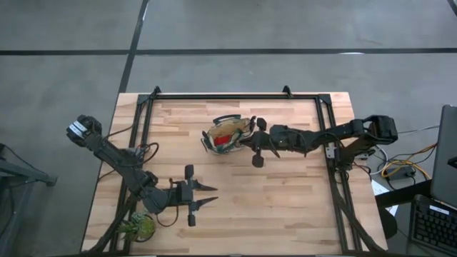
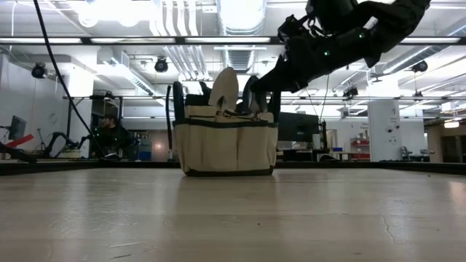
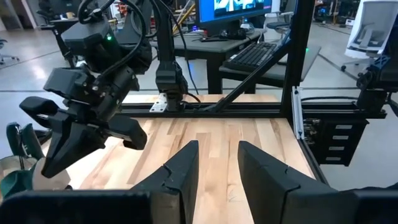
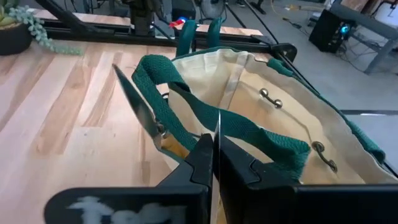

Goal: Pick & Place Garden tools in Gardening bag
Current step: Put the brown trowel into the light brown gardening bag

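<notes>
The olive-tan gardening bag (image 1: 227, 135) stands upright on the table's far middle; it also shows in the low view (image 2: 226, 145). A red item (image 1: 227, 138) lies inside it. A silver trowel blade (image 2: 224, 89) sticks up out of the bag. A second trowel blade (image 4: 138, 109) stands by the bag's green rim (image 4: 249, 134). My right gripper (image 1: 246, 139) is over the bag's right end, shut on the trowel. My left gripper (image 1: 211, 195) is open and empty, above the near-left table. My right gripper pinches the trowel's blade between its two fingers; only the blade's thin silver edge (image 4: 217, 127) shows, running out past the shut fingertips. The fingers come slanting down from the table's right. The trowel stands blade up, its lower part hidden inside the bag.
A green plant in a pot (image 1: 139, 227) stands at the near-left corner, beside my left arm. A black frame (image 1: 235, 96) runs along the table's far edge and both sides. Bare wood (image 1: 285, 207) lies between the bag and the near edge.
</notes>
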